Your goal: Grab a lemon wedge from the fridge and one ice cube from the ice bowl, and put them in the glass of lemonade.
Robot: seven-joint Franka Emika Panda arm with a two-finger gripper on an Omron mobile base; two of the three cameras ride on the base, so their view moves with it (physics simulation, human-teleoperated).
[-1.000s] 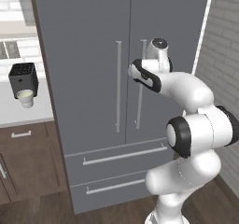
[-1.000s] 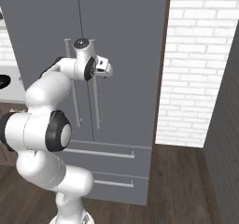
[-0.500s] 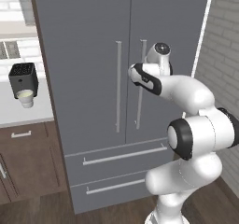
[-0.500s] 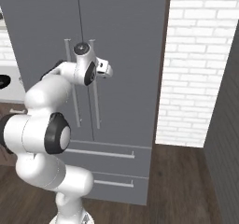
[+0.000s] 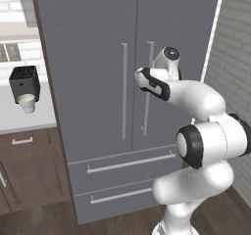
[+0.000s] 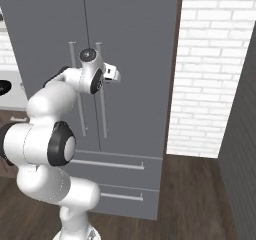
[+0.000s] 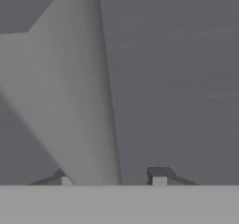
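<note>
The gripper [image 7: 112,176] straddles the right door handle [image 7: 70,106] of the fridge [image 5: 98,28] with its jaws part-way in; whether they already pinch it cannot be told. With the handle nearer one fingertip, a weak, off-centre grip could slip as the door is pulled. The doors are shut, hiding the lemon wedge inside, and the glass of lemonade [image 5: 27,102] waits on the counter [image 5: 19,119] well to the left.

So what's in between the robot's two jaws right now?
The slim grey vertical handle of the tall matte grey fridge's right door sits between them, close to one side, as the hand view shows.

Even, soft rendered light, no glare; the hand view is dim and blurred.
</note>
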